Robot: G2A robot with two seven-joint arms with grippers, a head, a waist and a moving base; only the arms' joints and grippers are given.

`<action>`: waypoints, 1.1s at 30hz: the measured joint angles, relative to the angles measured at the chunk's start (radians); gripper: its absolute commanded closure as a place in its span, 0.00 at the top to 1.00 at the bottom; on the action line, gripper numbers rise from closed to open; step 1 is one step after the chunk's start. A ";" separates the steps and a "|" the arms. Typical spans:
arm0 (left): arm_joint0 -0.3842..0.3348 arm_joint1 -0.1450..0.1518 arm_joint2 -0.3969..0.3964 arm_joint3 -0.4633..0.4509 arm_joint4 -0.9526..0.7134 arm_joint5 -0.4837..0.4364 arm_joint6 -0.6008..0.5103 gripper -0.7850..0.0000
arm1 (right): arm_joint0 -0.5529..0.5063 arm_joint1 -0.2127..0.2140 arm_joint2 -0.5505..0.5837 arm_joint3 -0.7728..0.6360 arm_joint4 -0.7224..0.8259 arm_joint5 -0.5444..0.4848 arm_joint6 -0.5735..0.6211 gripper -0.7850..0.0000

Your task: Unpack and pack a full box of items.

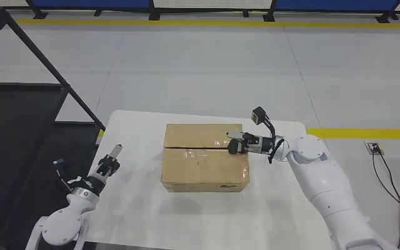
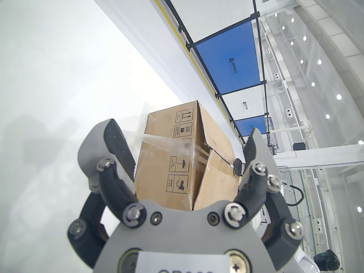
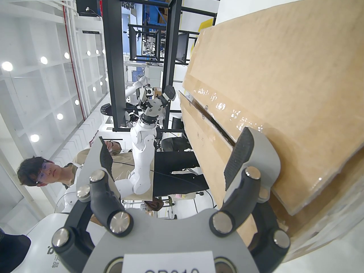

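Right tool (image 3: 170, 157) is open, jaws spread wide, nothing held. It sits at the right end of the box (image 1: 200, 165) top, right at the seam (image 1: 194, 147) where the two top flaps meet. From the right wrist, one pad (image 3: 239, 154) lies against the cardboard just beside the seam, can't tell if it truly touches. The other finger (image 3: 103, 154) is off the box in free air. The seam gapes a little there, with a strip of clear tape (image 3: 227, 109) running along it. Left tool (image 2: 186, 149) is also open and empty, hovering over the left part of the desk (image 1: 137, 206), well apart from the box and pointed at its left end. That end face carries printed handling symbols (image 2: 182, 123) and more clear tape wrapped over the edge. Box itself: brown cardboard, flaps down, sitting mid-desk with its long side running left-right, a bit nearer the far edge than the near one. Off the desk on the far left stands a black frame (image 1: 44, 62). A yellow line (image 1: 187, 23) crosses the floor far behind, and another runs off to the right.
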 measured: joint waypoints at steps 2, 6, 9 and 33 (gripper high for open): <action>0.002 0.000 0.005 0.004 0.006 -0.002 -0.004 1.00 | 0.000 0.000 0.000 0.000 0.000 0.000 0.000 1.00; -0.010 0.003 0.055 0.052 0.126 -0.008 -0.036 1.00 | -0.018 0.001 0.001 -0.029 -0.008 0.008 -0.032 1.00; -0.028 0.007 0.097 0.096 0.243 -0.020 -0.071 1.00 | -0.036 0.005 0.004 -0.065 -0.017 0.021 -0.051 1.00; -0.280 -0.018 0.419 0.425 0.995 -0.075 0.133 1.00 | -0.023 0.013 -0.003 -0.073 -0.015 0.047 -0.053 1.00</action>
